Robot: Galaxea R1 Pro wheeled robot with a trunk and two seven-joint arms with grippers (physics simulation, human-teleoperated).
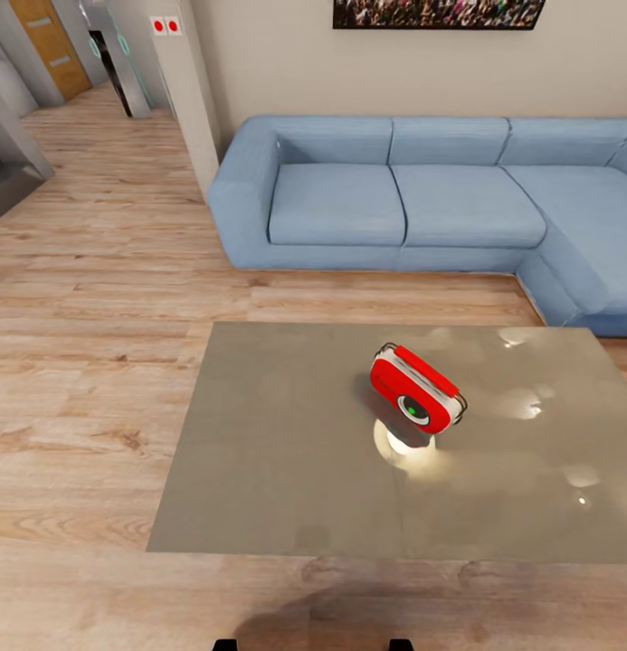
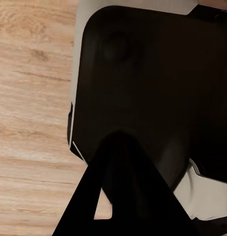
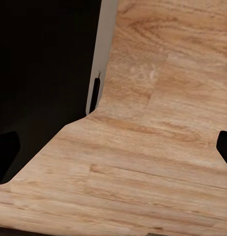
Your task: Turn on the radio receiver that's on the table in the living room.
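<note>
1. Living room ahead: light wood floor (image 1: 96, 380), blue L-shaped sofa (image 1: 413, 199) against a beige wall, crowd picture (image 1: 438, 13) above it.
2. Low table (image 1: 286, 452) in the foreground, glossy grey top throwing back pale spots of light.
3. Radio receiver (image 1: 417, 389) on the table, right of centre, somewhat nearer the sofa-side edge; resting on one edge and tipped, round dial facing forward and down toward the camera, a bright reflection on the top just under it.
4. Probably light and rigid: small red moulded shell with a white trim band. Smooth casing on a slick top, so likely to slide or topple under a sideways push.
5. Best taken across the two broad red faces, or steadied from behind while pressing the dial; a gentle touch from above judged safer than a shove along the table.
6. Left pincer (image 2: 121, 196): dark fingers seen close against the robot's dark body, wood floor beside; apart or together cannot be told.
7. Right pincer (image 3: 113, 157): dark fingertips at opposite edges of the wrist view, spread wide, nothing between but floor.
8. Both arms low and well apart from the table; approach not yet begun.
</note>
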